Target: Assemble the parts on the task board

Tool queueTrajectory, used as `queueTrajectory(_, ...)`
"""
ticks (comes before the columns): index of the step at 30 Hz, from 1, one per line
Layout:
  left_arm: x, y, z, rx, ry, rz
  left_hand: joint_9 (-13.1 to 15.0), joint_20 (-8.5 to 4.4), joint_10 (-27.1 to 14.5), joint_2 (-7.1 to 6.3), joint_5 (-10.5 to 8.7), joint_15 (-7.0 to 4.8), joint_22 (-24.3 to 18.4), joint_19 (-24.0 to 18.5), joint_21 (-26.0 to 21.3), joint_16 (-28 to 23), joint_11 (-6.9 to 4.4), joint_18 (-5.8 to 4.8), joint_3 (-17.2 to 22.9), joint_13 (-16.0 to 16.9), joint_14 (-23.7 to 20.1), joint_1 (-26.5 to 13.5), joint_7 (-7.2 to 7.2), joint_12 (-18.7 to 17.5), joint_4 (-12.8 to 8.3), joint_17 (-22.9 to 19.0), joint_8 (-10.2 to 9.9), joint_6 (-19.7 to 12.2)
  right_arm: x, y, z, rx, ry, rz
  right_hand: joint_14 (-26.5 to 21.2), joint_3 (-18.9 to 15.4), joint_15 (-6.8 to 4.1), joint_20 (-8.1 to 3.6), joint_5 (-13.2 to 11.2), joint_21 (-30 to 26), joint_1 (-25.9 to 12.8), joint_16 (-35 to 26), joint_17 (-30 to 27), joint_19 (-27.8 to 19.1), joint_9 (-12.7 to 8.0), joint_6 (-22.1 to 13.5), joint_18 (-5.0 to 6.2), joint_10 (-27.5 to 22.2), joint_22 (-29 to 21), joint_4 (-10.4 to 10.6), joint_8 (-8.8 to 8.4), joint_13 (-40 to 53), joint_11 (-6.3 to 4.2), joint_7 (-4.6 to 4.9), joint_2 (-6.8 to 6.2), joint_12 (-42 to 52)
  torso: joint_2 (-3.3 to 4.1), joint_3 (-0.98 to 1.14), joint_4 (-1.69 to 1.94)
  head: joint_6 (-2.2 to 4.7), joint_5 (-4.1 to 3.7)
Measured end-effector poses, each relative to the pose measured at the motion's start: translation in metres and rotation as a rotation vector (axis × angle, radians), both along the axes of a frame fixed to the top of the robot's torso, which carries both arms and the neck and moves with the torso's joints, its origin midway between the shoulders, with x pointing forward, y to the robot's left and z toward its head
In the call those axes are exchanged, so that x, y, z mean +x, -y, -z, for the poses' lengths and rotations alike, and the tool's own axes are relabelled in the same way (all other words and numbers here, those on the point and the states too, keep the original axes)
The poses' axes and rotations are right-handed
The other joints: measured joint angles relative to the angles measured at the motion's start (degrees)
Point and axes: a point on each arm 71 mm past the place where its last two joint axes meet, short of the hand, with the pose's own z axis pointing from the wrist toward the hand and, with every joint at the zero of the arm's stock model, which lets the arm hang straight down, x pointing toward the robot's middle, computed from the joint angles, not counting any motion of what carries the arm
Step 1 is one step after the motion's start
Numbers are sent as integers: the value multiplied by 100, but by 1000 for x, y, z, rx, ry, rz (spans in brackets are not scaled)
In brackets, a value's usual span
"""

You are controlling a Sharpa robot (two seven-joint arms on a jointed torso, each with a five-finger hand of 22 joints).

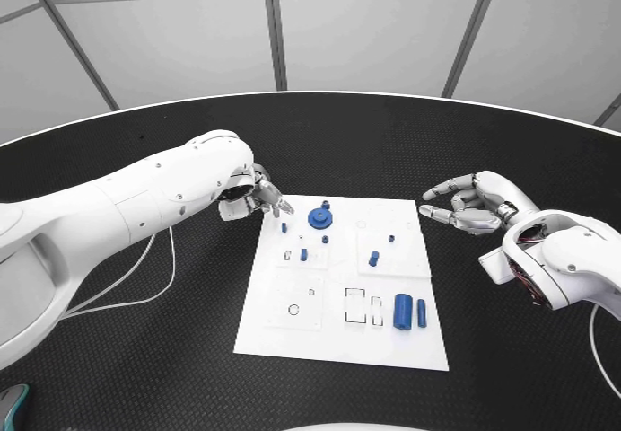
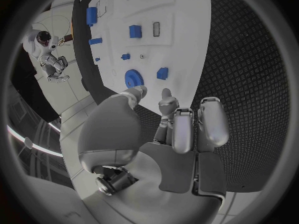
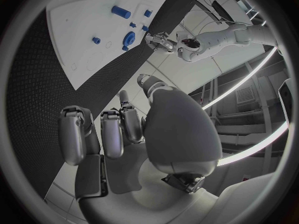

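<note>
The task board (image 1: 339, 332) lies flat in the middle of the black worktop (image 1: 155, 359), with small blue parts (image 1: 403, 311) on it. The left robot hand (image 1: 255, 196) hovers at the board's far corner, fingers apart, holding nothing. The right robot hand (image 1: 468, 205) is beside the board, fingers spread, holding nothing.

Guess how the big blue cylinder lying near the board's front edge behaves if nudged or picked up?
The big blue cylinder lies on its side on the flat task board, so a sideways nudge would probably roll it. It looks like rigid, smooth plastic: likely stiff, light, and possibly slippery in the metal fingers of the right robot hand.
</note>
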Motion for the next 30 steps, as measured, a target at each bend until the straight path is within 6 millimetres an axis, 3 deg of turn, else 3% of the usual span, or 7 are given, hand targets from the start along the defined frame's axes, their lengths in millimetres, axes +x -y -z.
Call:
queueTrajectory(19, -1, -2, 8, 18, -42, 9, -11, 0, 0, 46, -34, 0, 27, 0, 0, 0, 0, 0, 0, 1, 0, 46, 0, 0, 0, 0, 0, 0, 1, -2, 0, 0, -1, -6, 0, 0, 0, 0, 0, 0, 0, 0, -1, 0, 1, 0, 0, 0, 0, 0, 0, -1, 0, 0, 0, 0, -5, -3, 1, 5, 46)
queueTrajectory(30, -3, 1, 15, 19, -59, 19, -23, 0, 0, 76, -34, 0, 32, 0, 0, 0, 0, 0, -16, 8, 0, 75, 0, 0, -16, 0, -12, 0, 1, -3, 0, 0, -1, -7, 0, 0, 0, 0, 0, 0, 0, 0, -2, 0, 1, 0, 0, 0, 0, 0, 0, -1, 0, 0, 0, 0, 2, 1, -1, -7, 31)
